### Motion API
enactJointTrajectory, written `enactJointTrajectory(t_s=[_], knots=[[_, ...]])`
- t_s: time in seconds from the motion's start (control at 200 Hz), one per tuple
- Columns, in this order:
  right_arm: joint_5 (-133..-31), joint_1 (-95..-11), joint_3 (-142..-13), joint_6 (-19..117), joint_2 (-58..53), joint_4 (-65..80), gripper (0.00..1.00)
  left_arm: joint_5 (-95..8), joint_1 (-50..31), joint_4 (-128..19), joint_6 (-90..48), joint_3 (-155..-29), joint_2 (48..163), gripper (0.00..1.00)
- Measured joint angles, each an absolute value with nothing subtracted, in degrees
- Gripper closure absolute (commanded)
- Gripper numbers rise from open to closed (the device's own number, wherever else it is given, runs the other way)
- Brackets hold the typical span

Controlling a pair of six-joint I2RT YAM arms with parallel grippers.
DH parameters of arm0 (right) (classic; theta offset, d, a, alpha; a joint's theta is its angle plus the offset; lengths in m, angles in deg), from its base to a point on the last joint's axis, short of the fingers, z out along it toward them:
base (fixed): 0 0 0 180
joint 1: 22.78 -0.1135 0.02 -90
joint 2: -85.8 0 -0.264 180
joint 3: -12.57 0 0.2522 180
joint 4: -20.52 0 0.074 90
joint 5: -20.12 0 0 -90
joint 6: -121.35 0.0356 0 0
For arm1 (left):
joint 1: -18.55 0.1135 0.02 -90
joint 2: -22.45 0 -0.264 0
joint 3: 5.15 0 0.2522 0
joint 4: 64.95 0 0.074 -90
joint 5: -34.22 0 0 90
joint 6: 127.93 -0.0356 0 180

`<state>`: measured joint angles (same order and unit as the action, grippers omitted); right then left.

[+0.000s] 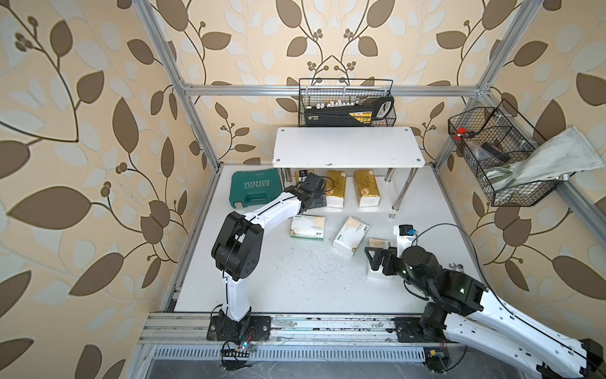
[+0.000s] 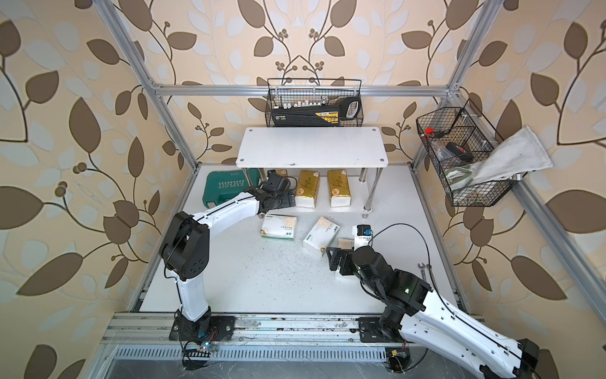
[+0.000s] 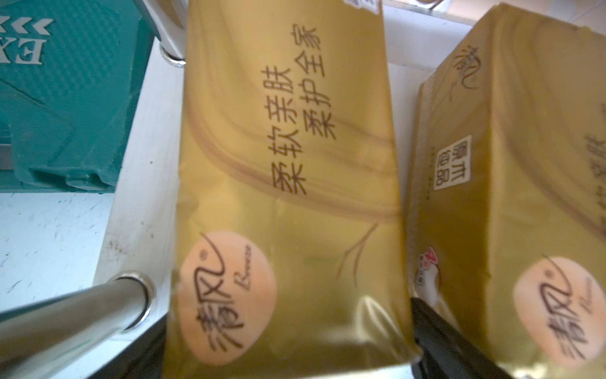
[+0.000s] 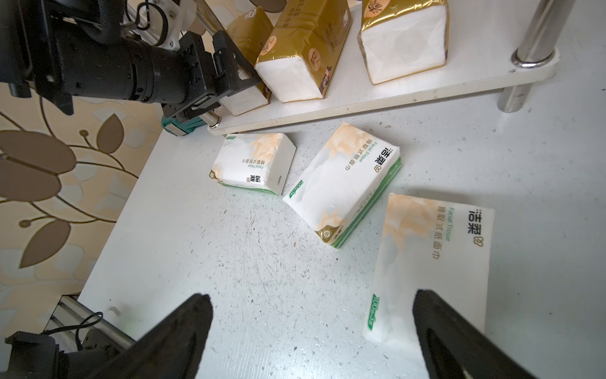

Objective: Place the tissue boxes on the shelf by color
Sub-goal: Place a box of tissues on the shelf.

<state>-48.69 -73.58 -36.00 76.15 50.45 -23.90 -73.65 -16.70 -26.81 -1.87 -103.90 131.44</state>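
Observation:
The shelf stands at the back, its top board bare. On its lower board stand three gold tissue boxes in a row. My left gripper is open, its fingers on either side of the leftmost gold box, which rests on the board. Three white tissue boxes lie on the table in front: one near the shelf, one angled, one nearest. My right gripper hangs open over the table, one finger above that nearest box's edge.
A teal tool case lies left of the shelf, close to the left arm. A chrome shelf leg stands just beside the left gripper. Black wire baskets hang on the back frame and the right frame. A wrench lies by the right arm.

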Motion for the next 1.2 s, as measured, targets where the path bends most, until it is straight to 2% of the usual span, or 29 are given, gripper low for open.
enactJointTrajectory(t_s=[0.855, 1.2], knots=[[-48.69, -73.58, -36.00, 76.13, 50.43, -23.88, 0.01, -80.82, -17.16, -22.15, -1.85, -104.64, 131.57, 0.01], [-48.69, -73.58, -35.93, 76.15, 50.45, -23.83, 0.01, -78.56, -17.18, -22.26, -1.92, -103.51, 130.13, 0.01]])
